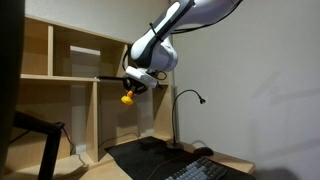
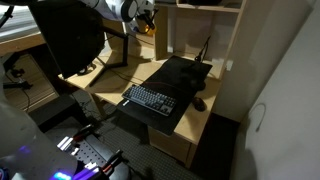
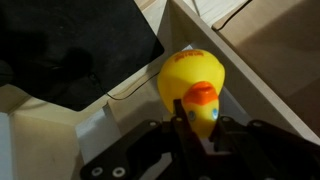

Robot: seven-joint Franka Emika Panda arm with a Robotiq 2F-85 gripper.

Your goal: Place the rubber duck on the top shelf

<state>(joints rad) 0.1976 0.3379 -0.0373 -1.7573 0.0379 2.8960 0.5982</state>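
Tool [image 3: 197, 126] clamped on rubber duck [image 3: 190, 80]; arm [image 1: 190, 15] bent, wrist angled down, near top shelf [image 1: 75, 50].

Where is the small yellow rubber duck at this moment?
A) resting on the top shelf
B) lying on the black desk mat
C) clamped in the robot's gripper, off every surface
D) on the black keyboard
C: the small yellow rubber duck sits between the fingers of the gripper, hanging in the air by the pale plywood shelving unit.
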